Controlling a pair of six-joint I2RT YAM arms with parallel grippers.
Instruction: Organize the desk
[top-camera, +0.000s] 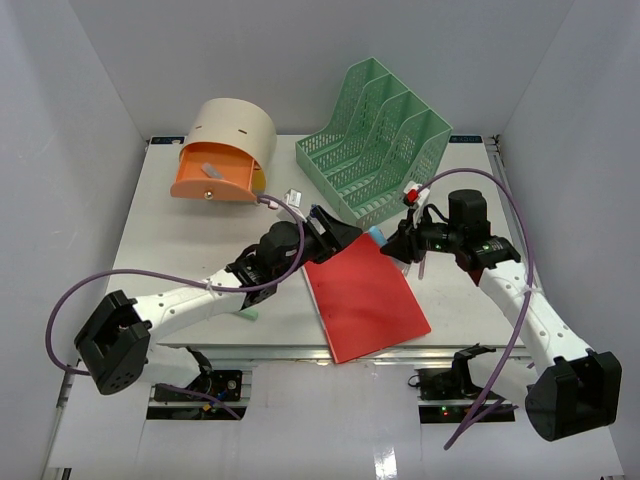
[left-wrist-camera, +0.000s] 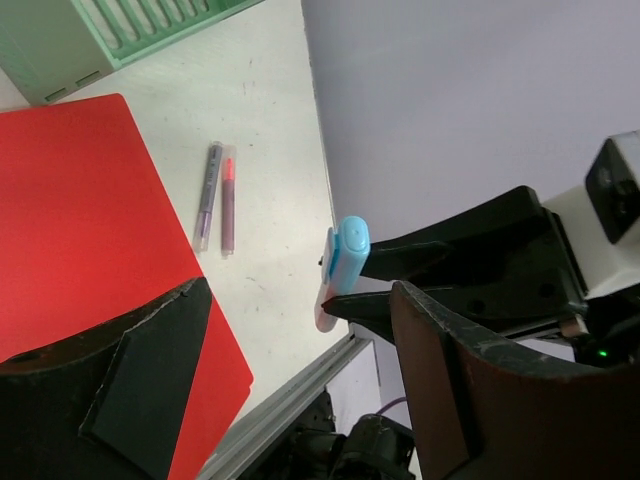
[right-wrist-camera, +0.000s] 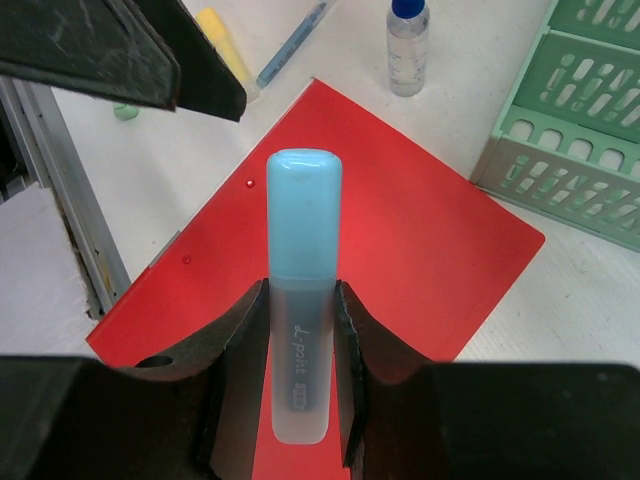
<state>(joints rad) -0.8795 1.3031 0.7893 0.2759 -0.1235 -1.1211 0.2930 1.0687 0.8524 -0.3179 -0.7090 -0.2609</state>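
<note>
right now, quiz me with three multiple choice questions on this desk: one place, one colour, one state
1. Where is the red folder?
A) flat on the desk, in front of the green rack
B) standing in the rack
C) held up in the air

2. What colour is the cap of the highlighter in the right tool?
A) yellow
B) red
C) light blue

3. How is the left tool?
A) shut tight
B) open, holding nothing
C) shut on the folder

Answers:
1 A, the top view shows it lying flat on the near side of the rack.
2 C, the right wrist view shows a light blue cap.
3 B, its fingers stand wide apart with nothing between them.
</note>
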